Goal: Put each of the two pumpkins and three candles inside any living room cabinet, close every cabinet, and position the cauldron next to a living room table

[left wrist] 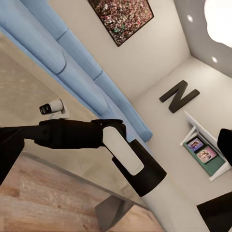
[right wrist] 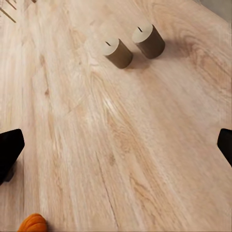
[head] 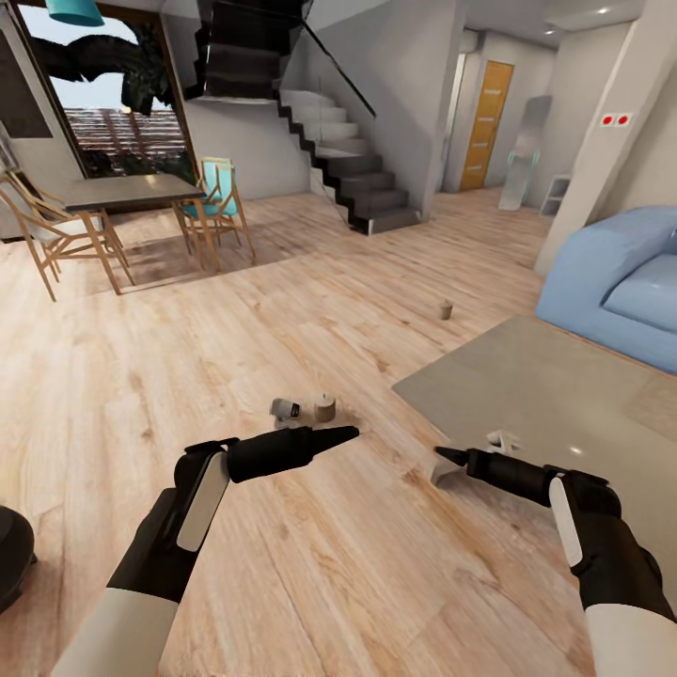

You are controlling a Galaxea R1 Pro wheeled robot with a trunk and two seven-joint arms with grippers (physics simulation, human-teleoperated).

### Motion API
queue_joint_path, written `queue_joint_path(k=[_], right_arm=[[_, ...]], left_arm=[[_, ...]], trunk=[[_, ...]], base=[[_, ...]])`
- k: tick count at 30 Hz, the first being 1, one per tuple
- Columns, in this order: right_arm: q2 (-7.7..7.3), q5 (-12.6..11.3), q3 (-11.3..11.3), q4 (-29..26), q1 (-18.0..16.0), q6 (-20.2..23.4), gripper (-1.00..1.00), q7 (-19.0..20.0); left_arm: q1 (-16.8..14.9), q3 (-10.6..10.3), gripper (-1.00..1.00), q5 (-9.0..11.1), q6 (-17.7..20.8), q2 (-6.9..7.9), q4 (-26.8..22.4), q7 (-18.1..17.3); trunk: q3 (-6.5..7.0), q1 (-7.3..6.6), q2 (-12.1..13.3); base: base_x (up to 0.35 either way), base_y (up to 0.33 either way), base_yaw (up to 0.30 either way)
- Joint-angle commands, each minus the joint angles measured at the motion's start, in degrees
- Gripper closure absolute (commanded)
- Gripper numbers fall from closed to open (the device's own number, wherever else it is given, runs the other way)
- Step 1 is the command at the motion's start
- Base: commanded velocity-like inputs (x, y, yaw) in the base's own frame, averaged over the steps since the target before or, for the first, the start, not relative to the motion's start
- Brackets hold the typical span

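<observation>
Two stubby beige-grey candles stand upright close together on the pale wood floor, a third candle far off near the blue sofa, an orange pumpkin nearby, the right gripper's fingers apart, the left gripper's fingers impossible to judge.

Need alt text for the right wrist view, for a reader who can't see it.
Two short beige-grey candles stand upright side by side on a pale wooden floor. Part of an orange pumpkin shows at the frame's edge, and the right gripper's dark fingertips sit wide apart at either side.
</observation>
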Motion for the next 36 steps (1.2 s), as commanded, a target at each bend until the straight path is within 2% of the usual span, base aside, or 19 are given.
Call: queue_joint_path(k=[1,7,14,19,36], right_arm=[[0.0,-0.01,0.0,0.01,0.0,0.01,-1.0,0.0],[0.0,-0.01,0.0,0.01,0.0,0.01,-1.0,0.0],[0.0,-0.01,0.0,0.03,0.0,0.01,-1.0,-0.22],[0.0,-0.01,0.05,0.04,0.0,-0.04,-1.0,-1.9],[0.0,-0.1,0.03,0.12,0.0,-0.17,-1.0,-2.2]], left_arm=[[0.01,0.0,-1.0,0.01,0.0,0.0,0.0,0.0],[-0.01,0.03,-1.0,-0.07,-0.05,-0.07,0.07,0.2],[0.0,0.09,-1.0,0.06,-2.2,0.0,0.09,0.26],[0.0,0.09,-1.0,0.09,-2.43,0.0,0.09,0.26],[0.02,0.09,-1.0,0.01,-2.46,-0.01,0.09,0.34]], trunk=[[-0.07,0.0,0.0],[-0.49,0.0,0.0],[-0.97,0.0,0.0],[-1.27,0.0,0.0],[-1.35,0.0,0.0]], base=[[0.0,0.0,0.203],[0.104,0.0,0.203],[0.302,0.0,0.203],[0.328,0.0,0.18],[0.329,0.0,0.014]])
